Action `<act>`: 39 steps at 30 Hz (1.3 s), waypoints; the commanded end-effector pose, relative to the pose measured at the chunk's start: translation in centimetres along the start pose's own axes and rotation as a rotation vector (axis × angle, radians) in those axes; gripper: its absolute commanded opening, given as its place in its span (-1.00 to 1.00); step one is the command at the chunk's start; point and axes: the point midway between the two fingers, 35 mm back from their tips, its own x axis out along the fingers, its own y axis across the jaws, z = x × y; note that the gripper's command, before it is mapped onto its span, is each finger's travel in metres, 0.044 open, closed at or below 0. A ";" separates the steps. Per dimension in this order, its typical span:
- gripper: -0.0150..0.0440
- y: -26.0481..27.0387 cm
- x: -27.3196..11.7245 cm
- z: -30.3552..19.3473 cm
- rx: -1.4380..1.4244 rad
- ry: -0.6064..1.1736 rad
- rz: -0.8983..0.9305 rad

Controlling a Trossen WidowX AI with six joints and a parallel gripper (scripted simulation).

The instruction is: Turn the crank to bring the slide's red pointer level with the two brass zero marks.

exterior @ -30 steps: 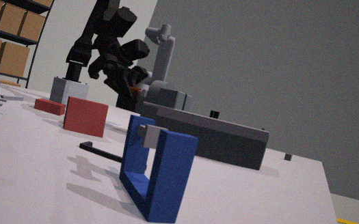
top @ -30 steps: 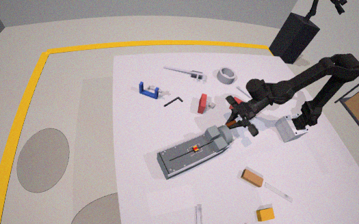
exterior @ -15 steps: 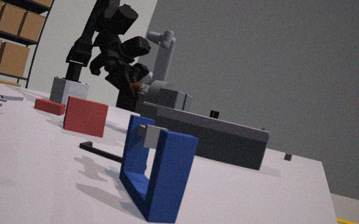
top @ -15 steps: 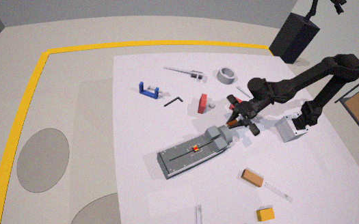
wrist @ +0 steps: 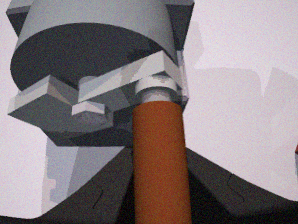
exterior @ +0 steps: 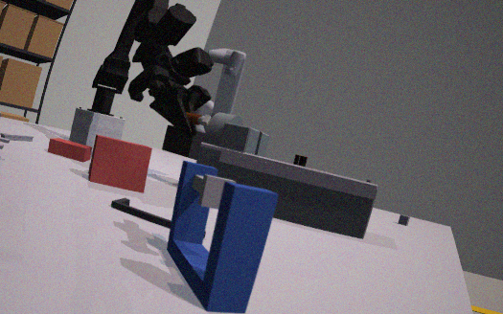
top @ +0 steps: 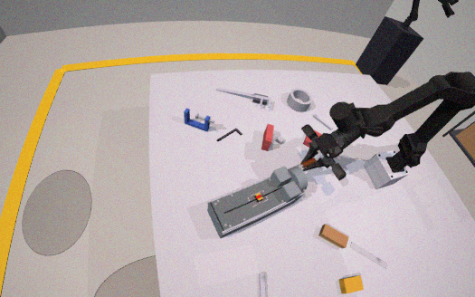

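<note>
The grey slide machine point(top: 241, 214) point(exterior: 317, 201) lies on the table. Its small red pointer point(top: 258, 196) is on the slot in the top face, with small yellow patches close against it; whether it is exactly level with the brass marks is too small to tell. The grey crank arm point(wrist: 127, 80) is at the drum end, tilted up to the right in the wrist view. My gripper point(top: 307, 164) point(exterior: 195, 118) point(wrist: 153, 155) is shut on the orange crank handle point(wrist: 161, 130), which points out from the crank arm. The pointer does not show in the wrist view.
A blue clamp point(top: 197, 123) point(exterior: 242, 244), a red-faced block point(top: 268, 137) point(exterior: 121, 164), a hex key point(top: 228, 135) and a caliper point(top: 241, 94) lie beyond the machine. A brown block point(top: 334, 235) and a yellow block point(top: 351, 284) lie on its near side.
</note>
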 end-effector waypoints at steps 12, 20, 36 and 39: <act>-0.49 0.7 -0.6 0.6 0.005 -0.003 0.003; -0.49 1.1 -0.8 0.8 0.005 -0.003 0.003; -0.49 2.0 -1.0 1.0 0.005 -0.003 0.003; -0.49 2.1 -1.0 1.0 0.006 -0.003 0.003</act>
